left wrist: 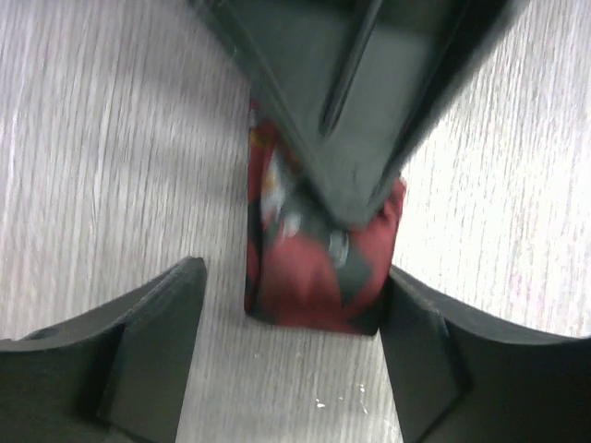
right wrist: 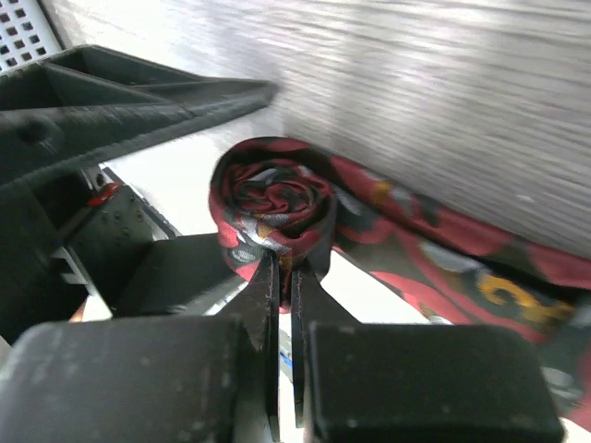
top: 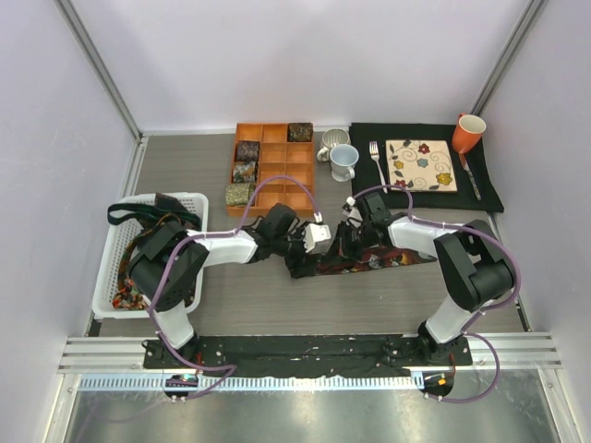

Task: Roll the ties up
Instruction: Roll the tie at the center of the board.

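A maroon patterned tie [top: 388, 259] lies across the middle of the table, its left end wound into a small roll [right wrist: 275, 196]. My right gripper [right wrist: 284, 266] is shut on the lower edge of that roll, pinching the fabric between its fingertips. My left gripper [left wrist: 292, 288] stands open around the same roll [left wrist: 314, 281]; its right finger [left wrist: 416, 323] touches the roll and its left finger stands apart. The top view has both grippers meeting over the tie's left end, the left gripper [top: 317, 235] and the right gripper [top: 347, 242]. Several rolled ties [top: 246, 150] sit in an orange tray [top: 277, 152].
A white basket [top: 115, 245] at the left holds loose ties [top: 152, 231]. Two mugs [top: 342, 161] stand behind the grippers. A black placemat [top: 369, 138] at the back right carries a flowered plate [top: 420, 165], a fork [top: 377, 161], a knife and an orange mug [top: 468, 133].
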You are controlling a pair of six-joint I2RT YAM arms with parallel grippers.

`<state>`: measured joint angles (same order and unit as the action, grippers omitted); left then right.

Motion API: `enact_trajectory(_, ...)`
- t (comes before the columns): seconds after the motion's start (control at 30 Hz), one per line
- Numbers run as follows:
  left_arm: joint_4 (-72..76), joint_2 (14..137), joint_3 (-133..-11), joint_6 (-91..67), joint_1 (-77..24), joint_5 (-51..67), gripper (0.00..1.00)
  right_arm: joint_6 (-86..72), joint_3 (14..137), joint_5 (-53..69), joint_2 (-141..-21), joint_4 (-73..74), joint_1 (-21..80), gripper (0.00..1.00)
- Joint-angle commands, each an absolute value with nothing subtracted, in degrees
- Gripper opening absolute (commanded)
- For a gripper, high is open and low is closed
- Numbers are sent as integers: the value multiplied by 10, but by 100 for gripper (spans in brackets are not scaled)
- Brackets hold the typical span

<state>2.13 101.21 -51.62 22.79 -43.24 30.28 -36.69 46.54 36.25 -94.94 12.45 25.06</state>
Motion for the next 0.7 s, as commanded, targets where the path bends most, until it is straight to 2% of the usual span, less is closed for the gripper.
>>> enact_trajectory(0.0, 126, 972, -476, 172, -423, 367, 79, -329, 427, 272, -995, 156, 230, 1)
enact_trajectory(0.1, 176, 967, -459, 154, -423, 380, 83, -326, 425, 265, -1016, 160, 220, 1)
enact_trajectory(0.47, 241, 1005, -454, 197, -424, 394, 83, -322, 432, 260, -1063, 165, 210, 1)
enact_trajectory(0.6, 229, 1026, -467, 235, -428, 402, 77, -318, 437, 268, -1064, 164, 210, 1)
enact_trajectory(0.67, 198, 1031, -475, 253, -432, 405, 71, -316, 441, 269, -1056, 164, 210, 1)
